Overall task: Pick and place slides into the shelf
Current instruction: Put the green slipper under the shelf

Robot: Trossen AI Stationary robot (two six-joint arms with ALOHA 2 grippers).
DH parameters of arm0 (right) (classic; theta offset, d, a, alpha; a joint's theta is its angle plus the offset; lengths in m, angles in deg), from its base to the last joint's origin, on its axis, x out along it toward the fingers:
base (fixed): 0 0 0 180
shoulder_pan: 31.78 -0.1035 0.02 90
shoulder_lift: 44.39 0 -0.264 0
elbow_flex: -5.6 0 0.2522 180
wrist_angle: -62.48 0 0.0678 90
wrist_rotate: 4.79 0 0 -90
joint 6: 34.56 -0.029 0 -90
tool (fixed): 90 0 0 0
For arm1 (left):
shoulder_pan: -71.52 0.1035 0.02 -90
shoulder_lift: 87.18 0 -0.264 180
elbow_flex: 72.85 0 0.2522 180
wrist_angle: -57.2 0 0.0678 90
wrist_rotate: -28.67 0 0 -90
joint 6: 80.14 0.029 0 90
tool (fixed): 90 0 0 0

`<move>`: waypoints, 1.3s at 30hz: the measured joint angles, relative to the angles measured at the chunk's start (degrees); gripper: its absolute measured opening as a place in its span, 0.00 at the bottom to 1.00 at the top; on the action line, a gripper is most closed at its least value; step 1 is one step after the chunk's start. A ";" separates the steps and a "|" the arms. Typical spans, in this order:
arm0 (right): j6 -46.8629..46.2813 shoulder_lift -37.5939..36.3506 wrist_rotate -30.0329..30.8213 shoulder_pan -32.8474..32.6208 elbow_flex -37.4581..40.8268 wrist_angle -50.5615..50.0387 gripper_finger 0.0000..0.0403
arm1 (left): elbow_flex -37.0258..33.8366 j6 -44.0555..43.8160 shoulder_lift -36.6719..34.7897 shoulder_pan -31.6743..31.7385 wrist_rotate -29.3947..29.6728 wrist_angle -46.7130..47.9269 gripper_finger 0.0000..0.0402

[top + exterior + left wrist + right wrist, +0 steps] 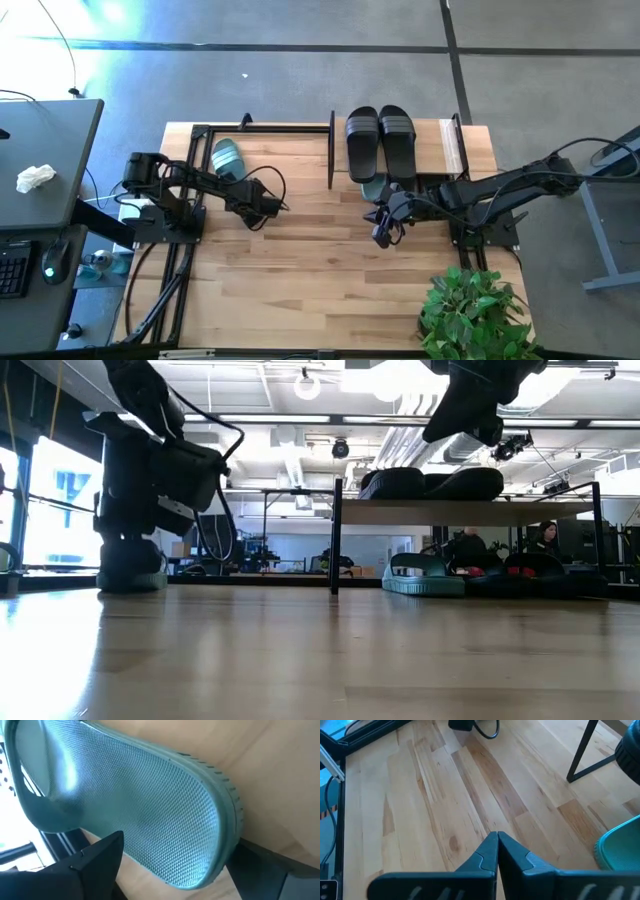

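Note:
One sage-green slide [226, 157] lies sole-down on the table's far left part, seen in the low view at the left under my left gripper. My left gripper [255, 210] is open beside it. In the left wrist view its fingers stand on either side of the slide's rounded end [220, 820]. A second green slide [372, 190] lies under the shelf [440, 140], at the near edge. A black pair [380, 140] rests on the shelf's wooden board [470, 511]. My right gripper [497, 836] is shut and empty. It hangs above the table just in front of the shelf [384, 234]. My left gripper is open around the green slide's rounded end [220, 820]. I cannot tell whether either finger [90, 865] touches it. The slide rests on the table.
An open black metal frame [262, 128] stands at the far left, behind the first green slide. A potted plant [475, 310] sits at the near right corner. Bare wood [310, 270] fills the middle and near part. A desk [40, 170] stands left of the table.

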 joint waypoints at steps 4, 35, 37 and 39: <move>0.02 0.00 0.31 0.00 0.00 0.16 0.00 | -0.10 2.81 0.06 0.12 0.92 -0.61 0.79; 2.60 0.00 6.01 0.00 0.00 0.18 0.00 | 5.11 2.30 2.91 -4.92 6.44 4.24 0.11; 2.62 0.00 6.87 0.00 0.00 0.21 0.00 | 7.82 2.18 2.91 -6.54 5.83 7.47 0.11; 2.59 0.00 7.43 0.00 0.00 0.21 0.00 | 10.68 2.18 2.91 -8.48 4.91 10.90 0.11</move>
